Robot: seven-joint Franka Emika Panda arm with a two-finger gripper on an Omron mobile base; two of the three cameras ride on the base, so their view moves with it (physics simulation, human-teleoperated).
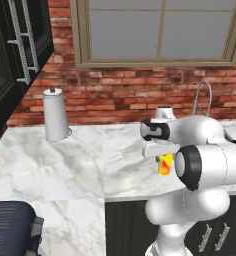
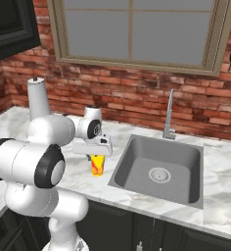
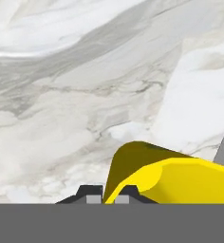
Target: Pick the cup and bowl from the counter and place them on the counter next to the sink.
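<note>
Just beside the sink (image 2: 159,166), off its left rim, the cup (image 2: 97,165) hangs upright under the gripper (image 2: 95,156), yellow with a red-orange mark on its side. Whether its base touches the counter (image 2: 78,171) or sits slightly above it cannot be told. The claw is pinched nearly closed on the cup's rim; in the hand view the yellow wall (image 3: 166,178) stands right against the dark fingertips (image 3: 90,193). Around it lies white marble with grey veins over black cabinet fronts. Behind the basin rises a curved chrome faucet (image 2: 169,115) against the brick wall. Well apart on the far left stands a white paper-towel roll (image 1: 56,115).
</note>
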